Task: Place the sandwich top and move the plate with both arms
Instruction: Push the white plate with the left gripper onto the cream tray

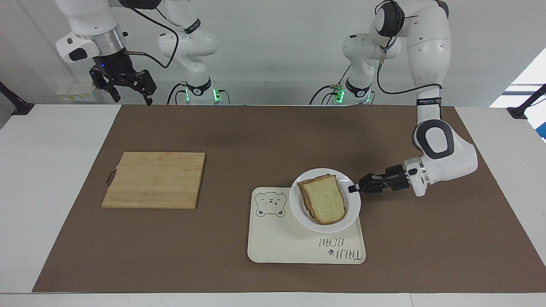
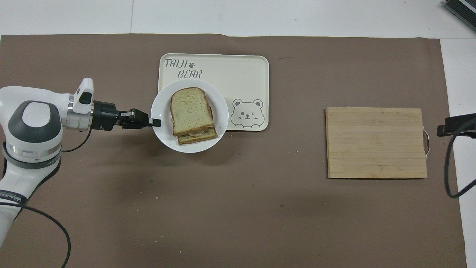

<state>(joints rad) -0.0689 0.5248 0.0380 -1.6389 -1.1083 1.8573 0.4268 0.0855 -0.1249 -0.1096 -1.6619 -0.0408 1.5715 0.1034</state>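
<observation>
Left hand is pinched shut on the rim of the plate, lower centre-right of the facing view, holding it over the tray. The plate isn't resting on the tray yet but is held above it. The sandwich top sits on the stack on the plate, slightly skewed off the slice under it.

Right hand hangs at upper left of the facing view, over the desk edge above the cutting board, fingers spread, holding nothing; that arm waits.

Risks, my read:
- One-sided rim pinch, so the plate can tilt or slip out; stack slides off.
- Plate overhangs the tray edge in the overhead view; releasing here could leave it perched on the tray lip, rocking.
- Skewed top slice shifts on any jolt.

Count: 2 arms, 1 plate, 1 tray, 1 cutting board, 2 bread slices visible.
</observation>
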